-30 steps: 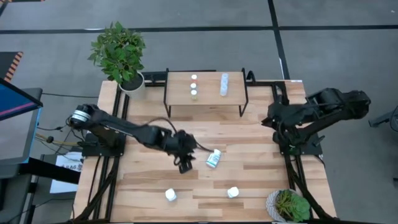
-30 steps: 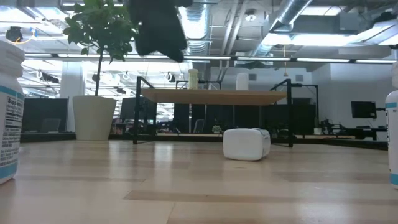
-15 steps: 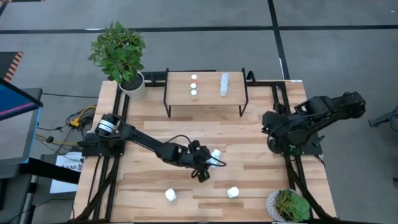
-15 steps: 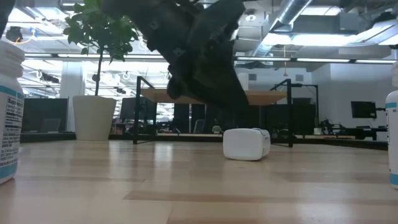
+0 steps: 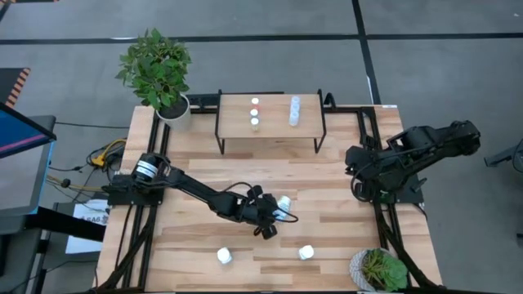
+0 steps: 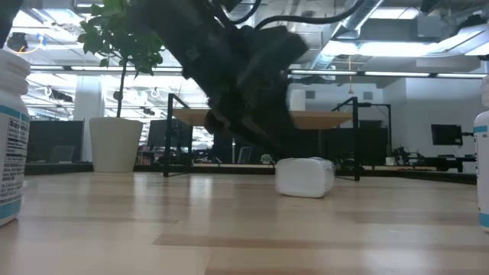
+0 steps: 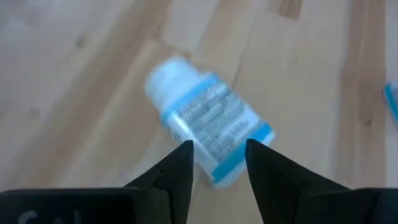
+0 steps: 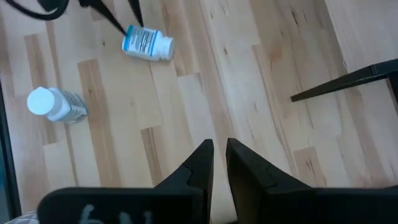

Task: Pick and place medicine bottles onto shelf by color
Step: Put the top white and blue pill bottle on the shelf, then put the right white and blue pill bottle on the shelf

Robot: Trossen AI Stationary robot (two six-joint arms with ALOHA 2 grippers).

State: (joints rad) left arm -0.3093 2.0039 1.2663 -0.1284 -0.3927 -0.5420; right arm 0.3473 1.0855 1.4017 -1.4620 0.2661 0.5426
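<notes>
A white medicine bottle with a blue-green label (image 7: 208, 127) lies on its side on the wooden table, mid-table (image 5: 283, 202); it also shows in the low view (image 6: 304, 177). My left gripper (image 7: 219, 152) is open and low over the table (image 5: 274, 216), with one finger on each side of the bottle's base end. Two more white bottles stand upright near the front edge (image 5: 224, 256) (image 5: 306, 252). The shelf (image 5: 274, 126) at the back carries a column of three small bottles (image 5: 255, 113) and white ones (image 5: 294, 110). My right gripper (image 8: 216, 152) is shut and waits high at the table's right (image 5: 358, 173). My left gripper's fingers (image 7: 180, 163) come slanting down from the table's left. They stand on either side of the lying bottle's base end (image 7: 231, 169), across the bottle. I cannot tell whether they touch it. The bottle lies on the table.
A potted plant (image 5: 157, 69) stands at the back left corner and another (image 5: 380, 269) at the front right corner. The shelf's black legs (image 5: 218, 135) stand behind the lying bottle. The two front bottles loom at the low view's edges (image 6: 11, 137) (image 6: 481, 168).
My left gripper has gone toward the table's right edge and down to the lying bottle, ending with its fingers around the bottle's base end. My right arm has drawn back a little at the table's right.
</notes>
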